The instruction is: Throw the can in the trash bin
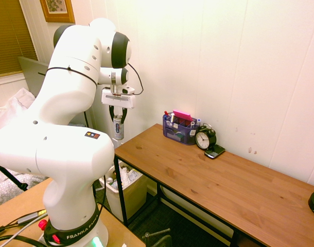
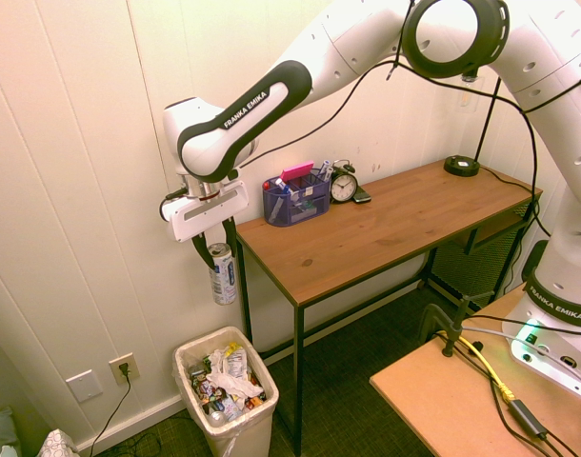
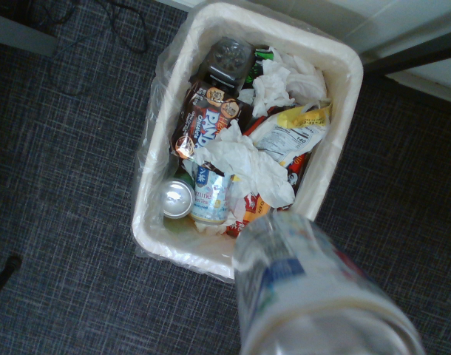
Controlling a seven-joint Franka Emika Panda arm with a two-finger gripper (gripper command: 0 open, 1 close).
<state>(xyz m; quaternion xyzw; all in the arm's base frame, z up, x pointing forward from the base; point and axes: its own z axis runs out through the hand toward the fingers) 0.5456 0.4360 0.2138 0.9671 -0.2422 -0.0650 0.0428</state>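
White panelled walls close in a small room where a wooden desk [image 2: 386, 228] on black metal legs stands against the wall, and I use that desk as the landmark for everything else. Off the desk's near end, beyond its edge and over the floor, 1 white arm reaches out with its gripper [image 2: 217, 249] pointing straight down. The fingers pinch the top of the can [image 2: 223, 274], so the jaws stand a little over half open with the can clamped between them. That slim silver-white can hangs upright in the air, its blue-grey print facing outward, just beside the desk's corner and about level with the tabletop. Below it, on the dark carpet next to the desk's leg, sits the trash bin [image 2: 190, 369], a cream-white rectangular bin with a clear liner bag. It is already piled with crumpled white paper, food wrappers, a dark bottle and another can lying on its side. In the wrist view the held can rises blurred from the lower edge, with the open bin underneath and a little to one side. On the desk itself, toward the wall, stands a small blue desk organiser [image 2: 296, 200] stuffed with pens and a pink item, and right beside it a black alarm clock [image 2: 344, 186]. At the desk's far end sits a round black lamp base [image 2: 461, 166].
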